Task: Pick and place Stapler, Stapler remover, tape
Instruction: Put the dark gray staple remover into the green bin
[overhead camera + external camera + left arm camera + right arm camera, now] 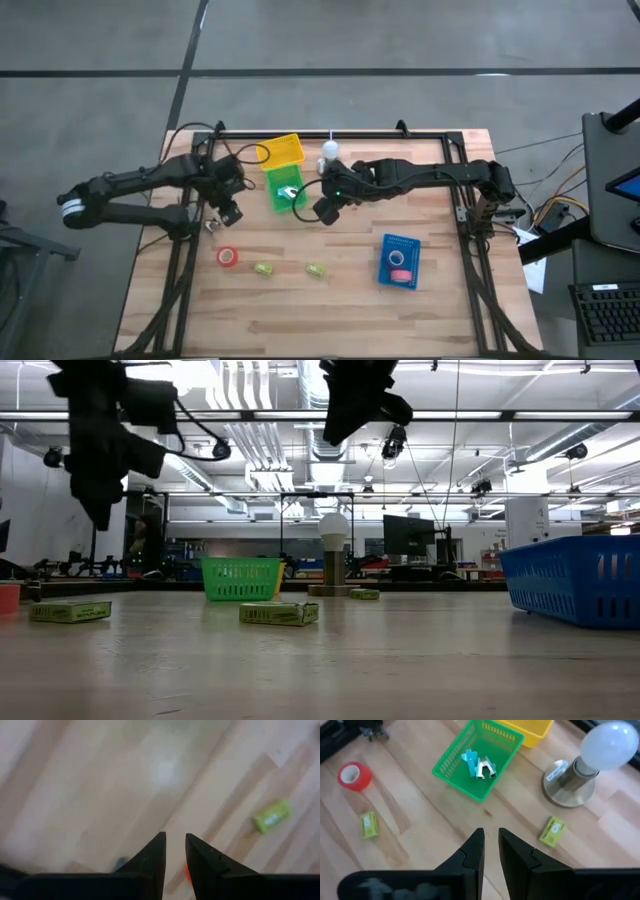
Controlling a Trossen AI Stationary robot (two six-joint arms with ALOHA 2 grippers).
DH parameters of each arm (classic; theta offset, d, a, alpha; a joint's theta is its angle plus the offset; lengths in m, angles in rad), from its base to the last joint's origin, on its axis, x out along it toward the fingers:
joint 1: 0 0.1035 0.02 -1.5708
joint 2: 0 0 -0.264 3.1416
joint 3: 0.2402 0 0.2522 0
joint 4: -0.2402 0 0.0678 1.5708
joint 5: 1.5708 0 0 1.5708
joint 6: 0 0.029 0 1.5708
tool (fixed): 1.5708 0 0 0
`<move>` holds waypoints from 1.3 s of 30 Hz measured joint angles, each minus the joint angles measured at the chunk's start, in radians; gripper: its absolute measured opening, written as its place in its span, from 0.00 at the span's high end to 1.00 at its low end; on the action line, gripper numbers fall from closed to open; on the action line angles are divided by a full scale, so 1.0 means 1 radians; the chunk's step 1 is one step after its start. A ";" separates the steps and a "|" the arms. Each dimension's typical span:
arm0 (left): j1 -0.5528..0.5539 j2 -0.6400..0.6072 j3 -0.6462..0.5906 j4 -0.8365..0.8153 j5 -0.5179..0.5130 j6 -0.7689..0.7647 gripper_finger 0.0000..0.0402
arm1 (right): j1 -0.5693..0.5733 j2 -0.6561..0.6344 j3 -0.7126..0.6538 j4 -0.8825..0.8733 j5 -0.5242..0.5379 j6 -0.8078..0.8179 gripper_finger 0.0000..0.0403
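Observation:
A red tape roll (pixel 228 257) (pixel 354 775) lies flat on the wooden table near its left side. Another red roll (pixel 398 258) lies in the blue tray (pixel 386 243). A blue and a silver stapler remover (pixel 477 764) lie in the green basket (pixel 276 200). Two yellow-green boxes (pixel 263 268) (pixel 315 270) lie on the table; a stapler as such I cannot make out. My left gripper (pixel 228 213) (pixel 174 842) hangs above the table, just beyond the red roll, its fingers a narrow gap apart with nothing between. My right gripper (pixel 325 212) (pixel 491 837) hangs high beside the green basket, open a narrow gap and empty.
A yellow basket (pixel 285 148) stands behind the green one. A lamp with a white bulb (pixel 330 152) (pixel 607 742) stands at the far middle, with a third yellow-green box (pixel 552 831) near its base. Bare wood lies along the near edge.

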 joint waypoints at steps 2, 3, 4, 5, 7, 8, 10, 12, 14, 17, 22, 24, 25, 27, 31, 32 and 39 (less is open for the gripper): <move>0.002 0.065 0.049 -0.050 -0.053 -0.078 0.81 | -0.003 0.000 0.000 0.002 -0.001 -0.040 0.87; 0.003 0.107 0.077 -0.098 -0.074 -0.123 0.81 | -0.003 0.000 0.000 0.002 -0.001 -0.061 0.87; 0.003 0.153 0.103 -0.151 -0.097 -0.160 0.81 | -0.003 0.000 0.000 0.002 -0.001 -0.081 0.87; 0.003 0.198 0.127 -0.196 -0.111 -0.196 0.81 | -0.003 0.000 0.000 0.003 -0.001 -0.104 0.87; 0.003 0.290 0.166 -0.263 -0.138 -0.227 0.81 | -0.002 0.000 0.000 0.005 -0.002 -0.154 0.87; 0.003 0.332 0.179 -0.289 -0.151 -0.214 0.81 | -0.002 0.000 0.000 0.006 -0.002 -0.186 0.87; 0.003 0.402 0.195 -0.319 -0.163 -0.110 0.81 | -0.006 0.000 0.000 0.009 -0.004 -0.243 0.87; 0.002 0.458 0.207 -0.341 -0.163 -0.034 0.81 | -0.015 0.000 0.000 0.008 -0.027 -0.285 0.87; 0.002 0.512 0.217 -0.379 -0.163 0.013 0.81 | -0.021 0.000 0.000 0.005 -0.080 -0.342 0.87; 0.003 0.569 0.239 -0.420 -0.171 0.099 0.79 | -0.023 0.000 0.000 0.002 -0.117 -0.410 0.87; -0.021 0.613 0.247 -0.408 -0.170 0.261 0.70 | -0.029 0.000 0.000 0.003 -0.125 -0.462 0.87; -0.029 0.619 0.249 -0.394 -0.171 0.308 0.65 | -0.030 0.000 0.000 0.003 -0.126 -0.468 0.87; -0.033 0.619 0.248 -0.383 -0.174 0.314 0.62 | -0.030 0.000 0.000 0.003 -0.126 -0.470 0.87; -0.041 0.619 0.247 -0.367 -0.190 0.321 0.57 | -0.029 0.000 0.000 0.004 -0.127 -0.470 0.87; -0.053 0.621 0.239 -0.353 -0.312 0.365 0.49 | -0.033 -0.001 0.000 0.012 -0.129 -0.466 0.87; -0.056 0.621 0.232 -0.353 -0.328 0.370 0.47 | -0.035 -0.001 0.000 0.012 -0.129 -0.463 0.87; -0.107 0.621 0.182 -0.363 -0.285 0.415 0.43 | -0.034 -0.001 0.000 0.014 -0.129 -0.460 0.87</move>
